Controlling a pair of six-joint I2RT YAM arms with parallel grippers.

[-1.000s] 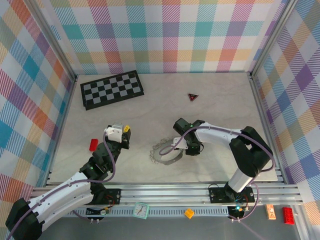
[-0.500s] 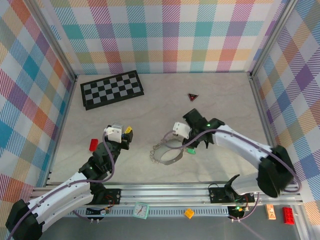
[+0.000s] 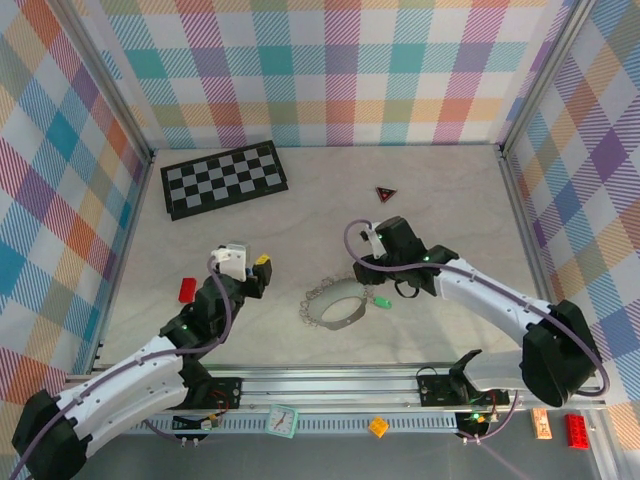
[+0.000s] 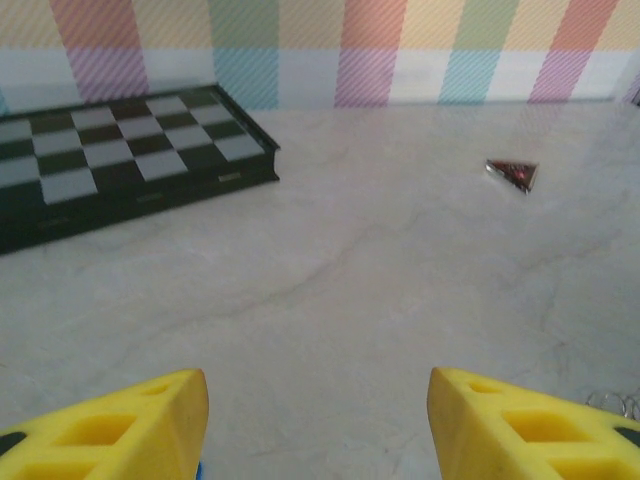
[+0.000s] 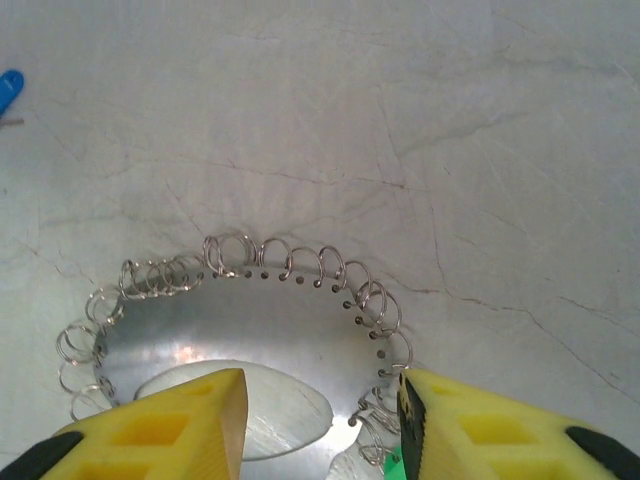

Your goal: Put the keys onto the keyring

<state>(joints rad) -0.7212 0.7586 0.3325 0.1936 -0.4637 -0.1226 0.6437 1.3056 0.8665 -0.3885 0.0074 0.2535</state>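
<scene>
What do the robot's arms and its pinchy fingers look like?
The left arm and right arm have smooth white shells with black joints, and a thin purple cable loops along each. The left gripper and right gripper each end in two chunky yellow fingers with square hollows.

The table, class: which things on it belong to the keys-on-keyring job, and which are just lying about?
Job: large silvery metal keyring; tiny green-headed key; tiny blue-headed key.
Lying about: black-and-white checkerboard; small dark triangle; small red block.
</scene>
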